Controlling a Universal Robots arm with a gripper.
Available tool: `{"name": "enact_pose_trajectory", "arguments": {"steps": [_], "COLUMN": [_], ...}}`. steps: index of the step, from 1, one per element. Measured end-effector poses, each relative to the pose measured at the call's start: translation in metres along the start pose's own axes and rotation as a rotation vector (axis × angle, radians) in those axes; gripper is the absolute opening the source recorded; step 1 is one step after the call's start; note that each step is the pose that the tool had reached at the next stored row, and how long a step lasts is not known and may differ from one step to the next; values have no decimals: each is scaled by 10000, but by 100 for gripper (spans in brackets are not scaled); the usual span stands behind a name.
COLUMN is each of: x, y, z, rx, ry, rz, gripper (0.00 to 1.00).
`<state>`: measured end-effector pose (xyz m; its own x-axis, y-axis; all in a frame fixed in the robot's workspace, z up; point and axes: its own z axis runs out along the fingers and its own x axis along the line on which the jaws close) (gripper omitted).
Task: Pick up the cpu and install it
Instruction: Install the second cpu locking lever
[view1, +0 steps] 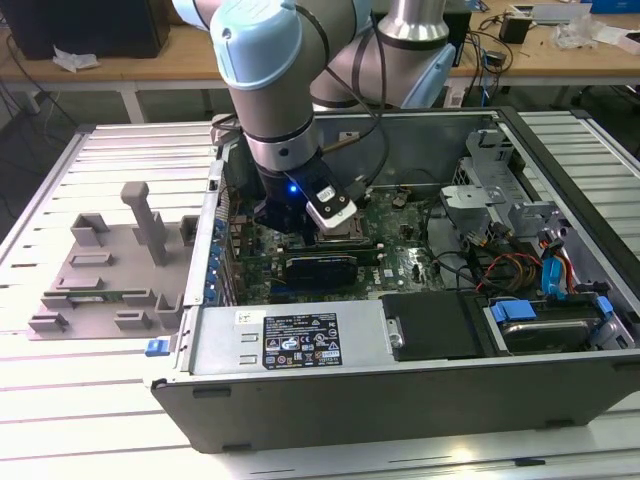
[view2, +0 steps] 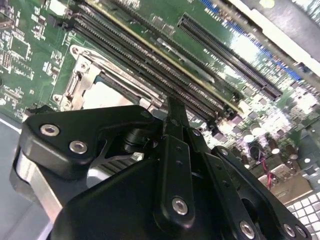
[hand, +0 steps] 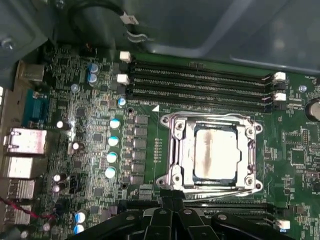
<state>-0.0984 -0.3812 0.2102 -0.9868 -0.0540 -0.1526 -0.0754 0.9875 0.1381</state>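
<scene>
In the first wrist view, the gripper (hand: 172, 202) occupies the lower centre of the frame. Its black fingers (hand: 167, 201) meet in a narrow point with no visible gap and nothing between them: the tool is closed and empty. In the second wrist view the same dark linkage fills the lower half of the frame, and the finger tips (view2: 172, 107) come together just above the socket area.

Just beyond the tips, at centre right of the first wrist view, lies the cpu (hand: 216, 151). It sits flat inside the metal socket frame (hand: 172, 150) on the motherboard (hand: 90, 145), with its silver top facing up toward the camera. The chip is near square, so it has no marked long axis. Its edges run parallel to the frame sides and to the memory slots (hand: 200, 85) above it in the frame. This alignment suggests the chip is seated in its keyed position. Whether the frame is latched down cannot be determined.

Judged from this layout, placement is complete, and the closed fingers are positioned close above the socket edge, not around the chip.

In the exterior view, the arm reaches down into the open computer case (view1: 400, 375) at centre frame. The grey fixture tray (view1: 110, 265) rests on the table at the left of the frame, right beside the case.
</scene>
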Motion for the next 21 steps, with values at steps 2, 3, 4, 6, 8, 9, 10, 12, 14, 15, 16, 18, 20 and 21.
{"name": "enact_pose_trajectory", "arguments": {"steps": [2, 3, 4, 6, 8, 9, 10, 12, 14, 15, 16, 18, 20, 21], "x": [2, 3, 5, 7, 8, 9, 10, 11, 10, 6, -1, -8, -12, -12], "y": [-16, -25, -35, -47, -59, -69, -76, -88, -95, -101, -103, -108, -118, -127], "z": [6, 9, 14, 22, 25, 25, 26, 30, 33, 37, 38, 40, 40, 39], "rx": [-169, -253, -357, -520, -564, -579, -587, -589, -580, -575, -574, -586, -641, -669], "ry": [-24, -40, -60, -96, -118, -136, -151, -188, -210, -228, -239, -248, -258, -261], "rz": [97, 166, 263, 432, 553, 652, 733, 937, 1056, 1169, 1231, 1279, 1331, 1350], "gripper": [11, 11, 11, 11, 11, 11, 11, 11, 11, 11, 11, 11, 11, 11]}}
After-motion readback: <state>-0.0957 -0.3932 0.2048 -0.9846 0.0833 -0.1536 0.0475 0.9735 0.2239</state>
